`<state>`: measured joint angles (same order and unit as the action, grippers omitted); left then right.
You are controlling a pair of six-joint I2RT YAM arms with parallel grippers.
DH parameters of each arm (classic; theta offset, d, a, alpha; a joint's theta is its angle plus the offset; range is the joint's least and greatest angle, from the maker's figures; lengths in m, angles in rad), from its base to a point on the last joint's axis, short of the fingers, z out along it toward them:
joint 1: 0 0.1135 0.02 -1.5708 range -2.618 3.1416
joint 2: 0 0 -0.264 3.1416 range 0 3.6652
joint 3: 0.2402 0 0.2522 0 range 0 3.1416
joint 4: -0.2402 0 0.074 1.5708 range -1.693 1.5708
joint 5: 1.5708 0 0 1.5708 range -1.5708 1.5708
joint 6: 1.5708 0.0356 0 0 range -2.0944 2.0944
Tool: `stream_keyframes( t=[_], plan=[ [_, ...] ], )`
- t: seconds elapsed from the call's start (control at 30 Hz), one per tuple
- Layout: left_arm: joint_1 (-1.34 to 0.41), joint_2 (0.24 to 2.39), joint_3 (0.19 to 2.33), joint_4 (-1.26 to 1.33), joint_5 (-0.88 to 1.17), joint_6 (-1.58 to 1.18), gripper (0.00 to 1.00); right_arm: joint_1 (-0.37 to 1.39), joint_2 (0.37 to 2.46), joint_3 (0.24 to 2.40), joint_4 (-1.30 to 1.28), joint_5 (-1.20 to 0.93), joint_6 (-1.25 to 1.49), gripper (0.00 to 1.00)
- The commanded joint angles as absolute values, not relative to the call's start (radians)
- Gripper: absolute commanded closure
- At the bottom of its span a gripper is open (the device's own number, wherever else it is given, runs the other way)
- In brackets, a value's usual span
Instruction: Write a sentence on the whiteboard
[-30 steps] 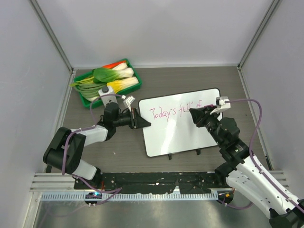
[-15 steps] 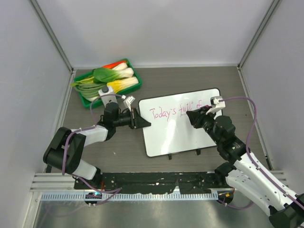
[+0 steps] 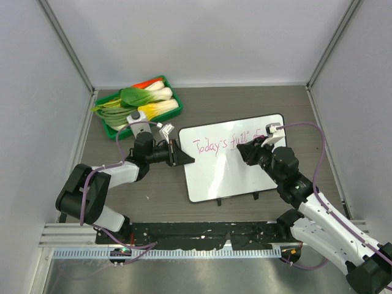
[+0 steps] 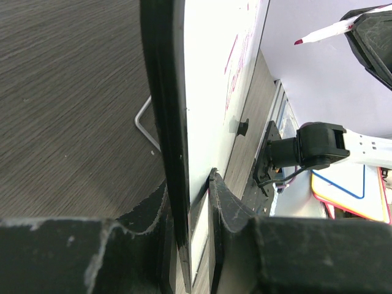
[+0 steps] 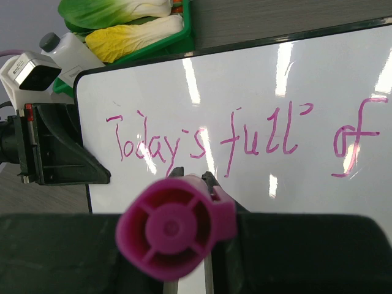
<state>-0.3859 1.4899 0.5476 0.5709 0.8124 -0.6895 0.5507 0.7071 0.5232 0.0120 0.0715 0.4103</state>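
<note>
One whiteboard (image 3: 228, 177) stands tilted on the dark wood-grain table (image 3: 294, 104), right of the single green tray (image 3: 174, 92) and between the two arms, with its two black feet (image 3: 219, 201) towards the near edge. It carries one line of the sentence (image 3: 226, 143), three pink words reading "Today's full of". The tray sits at the far left and holds several leafy vegetables (image 3: 138, 97), too overlapped to count

The left arm reaches low across the table from its base, forearm nearly level. The left gripper (image 3: 182, 154) is turned sideways and pinches the whiteboard's left edge, one finger on each face of it. The right arm bends up and over the board's right half, wrist angled down towards the writing. The right gripper (image 3: 250, 150) is pressed tight around one magenta marker (image 5: 176, 228). In the left wrist view the marker's pink tip (image 4: 299, 41) shows apart from the board's face
</note>
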Motion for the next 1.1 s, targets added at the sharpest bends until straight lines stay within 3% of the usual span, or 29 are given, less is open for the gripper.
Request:
stream_keyframes(
  t=[0.0, 0.4, 0.83, 1.07],
  plan=[
    [-0.385, 1.523, 0.523, 0.445, 0.611, -0.506, 1.00, 0.558, 0.690, 0.531, 0.080, 0.074, 0.382, 0.99],
    [-0.387, 1.552, 0.532, 0.468, 0.630, -0.522, 1.00, 0.558, 0.584, 0.540, 0.011, 0.112, 0.420, 0.98],
    [-0.387, 1.563, 0.540, 0.463, 0.635, -0.520, 1.00, 0.574, 0.669, 0.552, -0.006, 0.048, 0.396, 0.99],
    [-0.387, 1.574, 0.549, 0.454, 0.641, -0.515, 1.00, 0.689, 0.719, 0.535, 0.057, 0.129, 0.405, 0.98]
  ],
)
